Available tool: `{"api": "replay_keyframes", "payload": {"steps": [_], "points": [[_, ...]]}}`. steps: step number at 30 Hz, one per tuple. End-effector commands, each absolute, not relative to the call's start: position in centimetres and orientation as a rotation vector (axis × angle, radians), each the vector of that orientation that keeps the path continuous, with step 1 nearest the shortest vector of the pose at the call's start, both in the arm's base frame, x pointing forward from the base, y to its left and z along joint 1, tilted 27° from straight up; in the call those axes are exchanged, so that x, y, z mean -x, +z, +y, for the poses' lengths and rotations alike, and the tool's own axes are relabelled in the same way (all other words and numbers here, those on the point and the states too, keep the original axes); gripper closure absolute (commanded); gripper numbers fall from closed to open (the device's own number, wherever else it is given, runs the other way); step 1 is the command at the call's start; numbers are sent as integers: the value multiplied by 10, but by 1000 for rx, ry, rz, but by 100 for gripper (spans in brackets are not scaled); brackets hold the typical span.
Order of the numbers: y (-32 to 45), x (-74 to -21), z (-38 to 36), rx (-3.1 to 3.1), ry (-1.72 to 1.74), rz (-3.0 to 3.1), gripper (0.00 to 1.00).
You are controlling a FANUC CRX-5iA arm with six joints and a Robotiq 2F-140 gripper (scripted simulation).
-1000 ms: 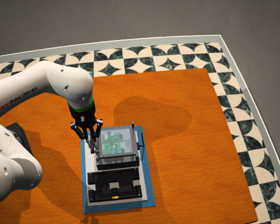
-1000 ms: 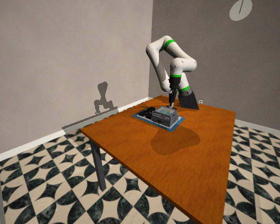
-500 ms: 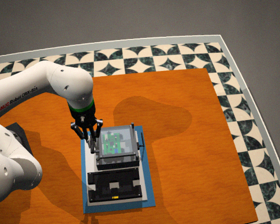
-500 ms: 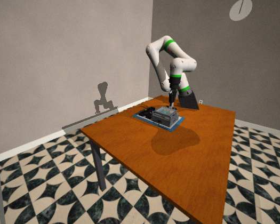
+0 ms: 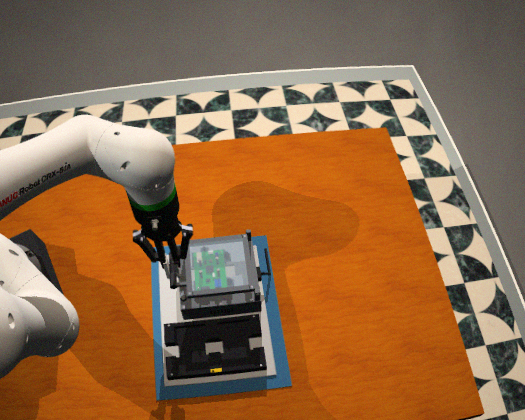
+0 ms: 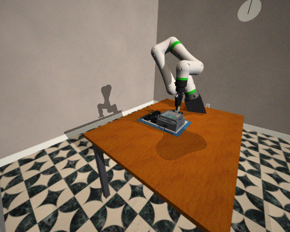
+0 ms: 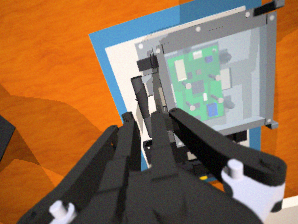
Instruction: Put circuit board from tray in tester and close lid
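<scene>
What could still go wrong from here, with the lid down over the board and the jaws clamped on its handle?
1. The lid lies over the green board, but none of the views shows clearly whether the hook has caught; letting go too soon could let it lift.
2. The gripper is shut on the lid handle close beside the tester; pulling away sideways rather than upward might drag the lid or fixture.

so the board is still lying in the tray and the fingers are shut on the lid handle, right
Not quite. The green circuit board is already in the tester, under the clear lid, as the top view shows; the black tray has both pockets vacant. The gripper is indeed shut on the lid handle.
</scene>
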State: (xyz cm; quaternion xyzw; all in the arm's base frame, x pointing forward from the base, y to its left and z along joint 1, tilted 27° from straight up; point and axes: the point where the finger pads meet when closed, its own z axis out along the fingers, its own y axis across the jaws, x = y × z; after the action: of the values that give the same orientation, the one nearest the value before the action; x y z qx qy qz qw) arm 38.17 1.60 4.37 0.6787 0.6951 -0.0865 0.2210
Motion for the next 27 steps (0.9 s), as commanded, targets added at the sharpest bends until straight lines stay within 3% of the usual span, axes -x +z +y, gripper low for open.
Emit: {"api": "replay_keyframes", "payload": {"steps": [1,14,15,27], "points": [[43,-382,16,-1876,-239,1921,100],[43,-382,16,-1876,-239,1921,100],[43,-382,16,-1876,-239,1921,70],[43,-382,16,-1876,-239,1921,70]]}}
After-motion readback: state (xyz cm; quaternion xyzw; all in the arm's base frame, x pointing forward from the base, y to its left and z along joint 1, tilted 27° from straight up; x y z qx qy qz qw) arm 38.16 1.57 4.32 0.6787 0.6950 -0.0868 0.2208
